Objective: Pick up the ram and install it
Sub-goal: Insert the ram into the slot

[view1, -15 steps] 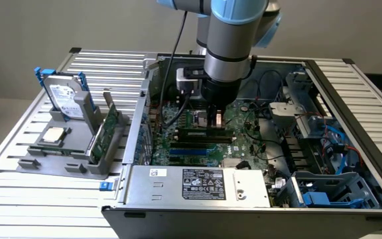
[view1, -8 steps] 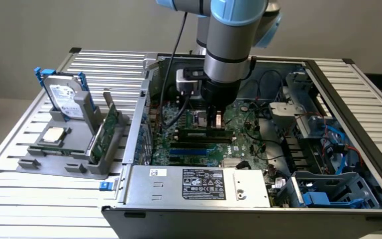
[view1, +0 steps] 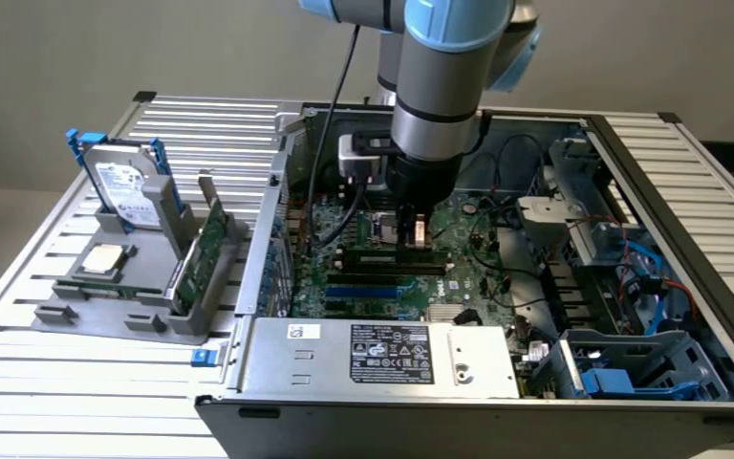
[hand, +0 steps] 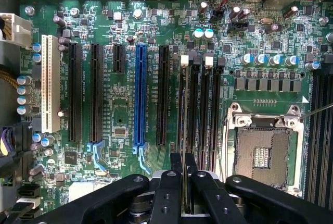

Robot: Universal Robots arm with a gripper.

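The pincer [view1: 416, 234] hangs inside the open computer case [view1: 255, 277] at the centre of the exterior view, low over the motherboard [hand: 125, 104]. Its fingers [hand: 176, 182] stand almost together, clamped on the thin top edge of the ram [view1: 380, 256]. The ram lies along the black memory slots [hand: 200, 109], between the blue slot [hand: 139, 94] and the processor socket [hand: 263, 153]. Whether it is seated cannot be told. On the table [view1: 35, 382], at the exterior view's left, a grey holder [view1: 99, 316] carries a hard drive [view1: 125, 182] and an upright green card [view1: 202, 253].
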